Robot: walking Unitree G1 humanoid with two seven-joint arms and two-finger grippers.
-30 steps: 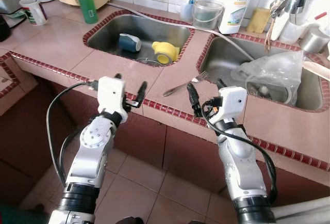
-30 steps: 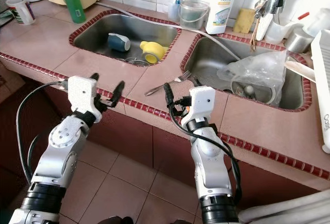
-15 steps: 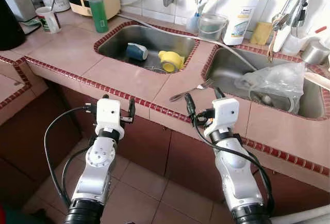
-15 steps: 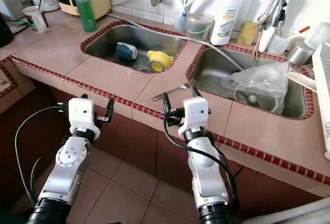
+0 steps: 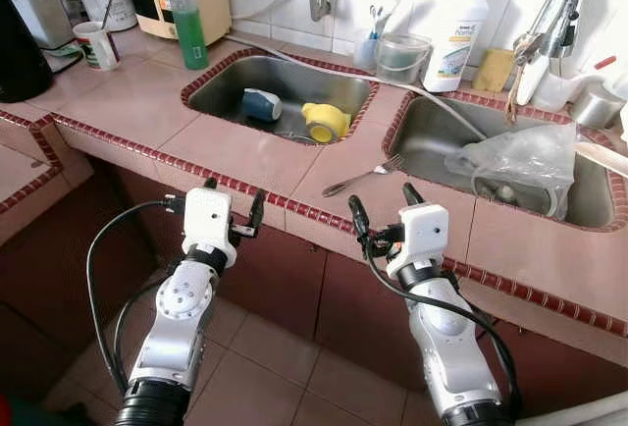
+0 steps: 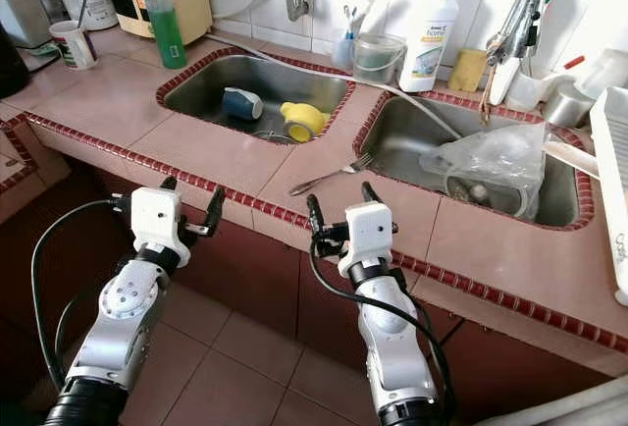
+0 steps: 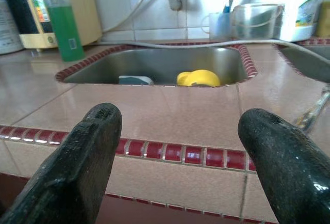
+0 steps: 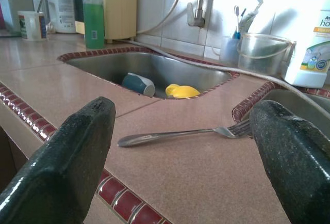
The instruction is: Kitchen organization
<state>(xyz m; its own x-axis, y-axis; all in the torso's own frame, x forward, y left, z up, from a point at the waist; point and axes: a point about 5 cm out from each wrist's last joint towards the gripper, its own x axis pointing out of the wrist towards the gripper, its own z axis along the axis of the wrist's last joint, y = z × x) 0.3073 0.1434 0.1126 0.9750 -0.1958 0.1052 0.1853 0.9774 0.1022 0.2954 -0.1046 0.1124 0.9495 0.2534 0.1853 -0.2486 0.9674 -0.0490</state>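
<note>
Fork (image 5: 361, 176) is being left lying loose on the counter (image 5: 245, 151) strip between the two sinks, tines reaching the right basin's rim, while the right end effector (image 5: 383, 212) is being held spread just short of it, seemingly framing a grasp, and the left end effector (image 5: 234, 205), also spread, is being kept at the counter edge.

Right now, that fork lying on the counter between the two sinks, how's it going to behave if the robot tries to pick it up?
The fork looks like thin shiny metal, so probably stiff and light. It lies flat on the smooth tiled counter, so it may slide or spin rather than lift when the open right gripper closes on it. Its tines reach the right sink's edge, so a push could tip it in.
</note>
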